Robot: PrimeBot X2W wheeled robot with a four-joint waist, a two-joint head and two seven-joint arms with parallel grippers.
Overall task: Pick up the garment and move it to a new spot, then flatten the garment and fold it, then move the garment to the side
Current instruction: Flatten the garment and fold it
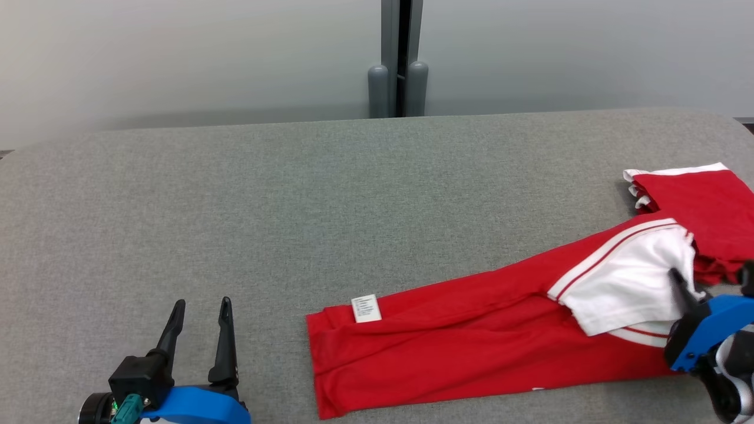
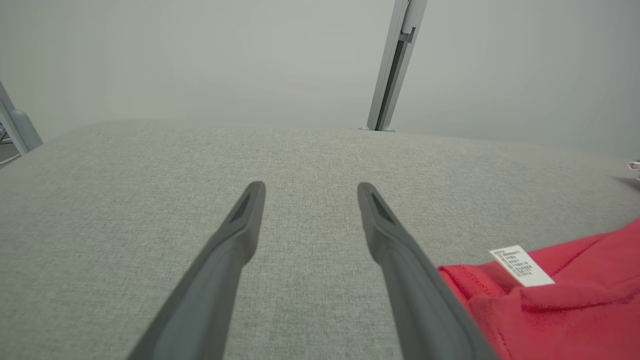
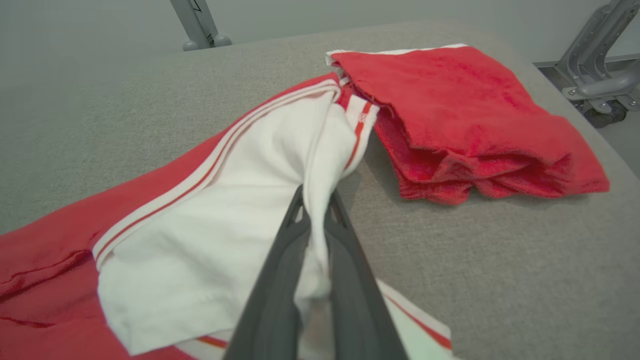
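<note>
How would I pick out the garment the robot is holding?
Start at the grey table and look right. A long red garment lies there, its white part pinched by the right gripper. Unlike the folded red cloth beside it, it has a small white label.

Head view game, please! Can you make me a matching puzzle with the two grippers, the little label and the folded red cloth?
1 left gripper
2 right gripper
3 label
4 folded red cloth

A shut on the garment's white part
B far right of the table
C open, holding nothing
D small, white, on the garment

Pairs: 1-C, 2-A, 3-D, 4-B
</note>
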